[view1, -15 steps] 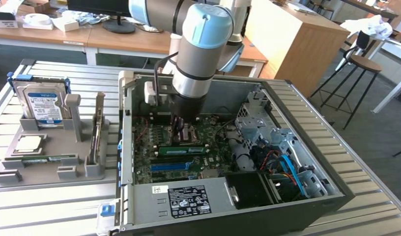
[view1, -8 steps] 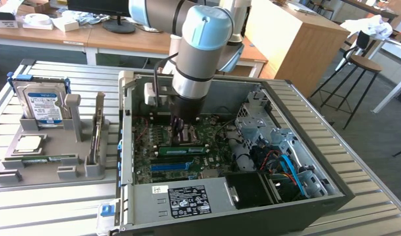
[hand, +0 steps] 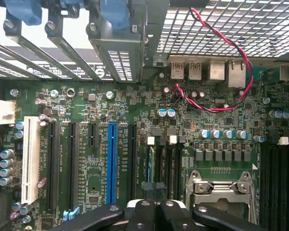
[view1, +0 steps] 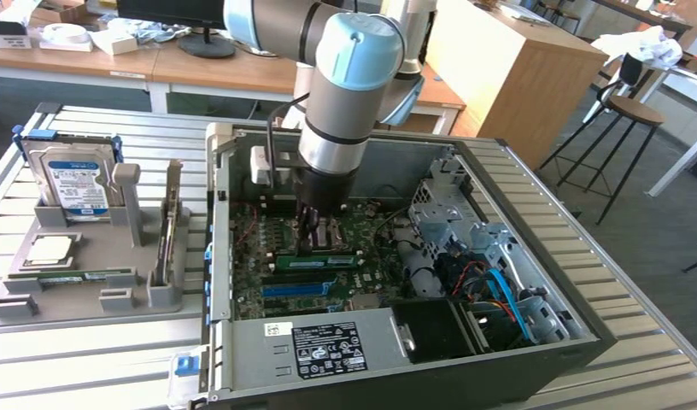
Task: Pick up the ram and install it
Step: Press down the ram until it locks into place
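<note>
In the exterior view the robot arm reaches down from the top centre of the frame into an open computer case that lies on its side on a slatted metal bench. The jaws are low over the green motherboard, near the middle of the picture. A ram stick lies just under and beside them, a long green strip running left to right with a pale label; whether it is seated in its slot cannot be told. Whether the jaws are clamped on it or apart cannot be told either.

A blue slot sits just below the ram stick. At the left of the frame a grey holder stands on the bench, with a hard drive upright in it at the upper left.

In the wrist view the dark jaws show at the bottom centre, above the motherboard. A blue slot stands left of centre, a white slot at the far left, and a red and black wire loops at the upper right.
</note>
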Robot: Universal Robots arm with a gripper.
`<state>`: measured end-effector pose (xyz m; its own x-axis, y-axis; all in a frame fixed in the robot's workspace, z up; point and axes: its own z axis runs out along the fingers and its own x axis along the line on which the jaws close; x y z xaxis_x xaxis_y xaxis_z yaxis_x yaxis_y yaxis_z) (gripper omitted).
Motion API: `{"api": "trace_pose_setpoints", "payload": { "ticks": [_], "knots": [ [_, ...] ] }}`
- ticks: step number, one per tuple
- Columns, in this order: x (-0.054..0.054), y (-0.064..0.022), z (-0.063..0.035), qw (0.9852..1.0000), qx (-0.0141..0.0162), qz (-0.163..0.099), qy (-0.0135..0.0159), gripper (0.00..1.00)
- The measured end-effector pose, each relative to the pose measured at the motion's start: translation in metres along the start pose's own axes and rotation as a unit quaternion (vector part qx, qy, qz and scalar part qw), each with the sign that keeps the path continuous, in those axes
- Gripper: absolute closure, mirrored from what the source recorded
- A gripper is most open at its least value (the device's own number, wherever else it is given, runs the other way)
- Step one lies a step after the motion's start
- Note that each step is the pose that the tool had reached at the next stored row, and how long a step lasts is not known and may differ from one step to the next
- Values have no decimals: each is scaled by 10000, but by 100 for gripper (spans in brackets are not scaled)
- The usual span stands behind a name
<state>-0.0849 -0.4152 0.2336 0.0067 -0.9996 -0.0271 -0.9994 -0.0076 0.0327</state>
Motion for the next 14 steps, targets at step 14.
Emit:
{"api": "trace_pose_setpoints", "payload": {
  "ticks": [14],
  "knots": [
    [2, 0, 52, 10000, 7, -1, -23, 90]
  ]
}}
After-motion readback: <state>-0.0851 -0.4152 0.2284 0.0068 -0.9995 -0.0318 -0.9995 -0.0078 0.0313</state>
